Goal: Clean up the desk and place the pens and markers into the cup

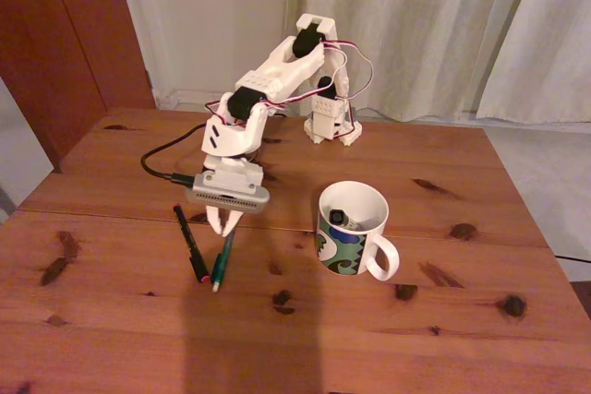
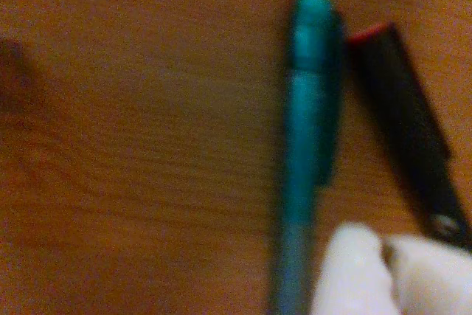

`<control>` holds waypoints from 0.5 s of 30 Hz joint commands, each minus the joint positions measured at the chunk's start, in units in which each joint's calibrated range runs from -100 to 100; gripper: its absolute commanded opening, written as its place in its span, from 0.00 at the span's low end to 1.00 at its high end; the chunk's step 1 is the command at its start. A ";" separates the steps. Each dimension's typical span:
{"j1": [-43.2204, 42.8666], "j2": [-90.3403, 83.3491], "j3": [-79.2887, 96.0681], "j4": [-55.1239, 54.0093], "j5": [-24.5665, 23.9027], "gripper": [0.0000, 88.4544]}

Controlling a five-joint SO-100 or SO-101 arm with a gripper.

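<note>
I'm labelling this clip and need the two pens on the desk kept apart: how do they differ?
The teal-green pen has a pale tip; the black pen has a red one. In the fixed view the gripper stands over the teal-green pen's upper end, and the black pen lies free to its left. Both are slim, lie flat on the desk and converge toward the camera.

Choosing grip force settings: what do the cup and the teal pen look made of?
The cup: likely glazed ceramic, with a glossy white surface and thick rim. The teal pen: probably smooth plastic, judging by its uniform colour and soft sheen, though the wrist view is blurred.
</note>
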 commanded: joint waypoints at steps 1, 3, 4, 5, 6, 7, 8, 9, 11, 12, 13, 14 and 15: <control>-1.09 -5.95 -4.24 4.69 -1.64 0.01; -1.73 -6.61 -3.97 5.81 -2.58 0.01; -1.97 -6.77 -3.88 5.90 -3.11 0.01; -2.29 -6.86 -3.88 5.90 -3.94 0.01; -2.54 -6.77 -3.88 5.90 -4.78 0.01; -2.54 -6.69 -3.88 5.90 -5.52 0.01; -2.54 -6.53 -3.88 5.90 -6.25 0.01; -2.62 -6.28 -3.88 5.90 -6.93 0.01; -2.62 -6.19 -3.79 5.90 -7.98 0.01; -2.62 -6.19 -3.79 5.90 -8.24 0.01; -2.54 -6.11 -3.70 5.90 -8.40 0.01; -2.54 -6.11 -3.70 5.98 -8.40 0.01; -2.46 -6.11 -3.70 5.98 -8.40 0.01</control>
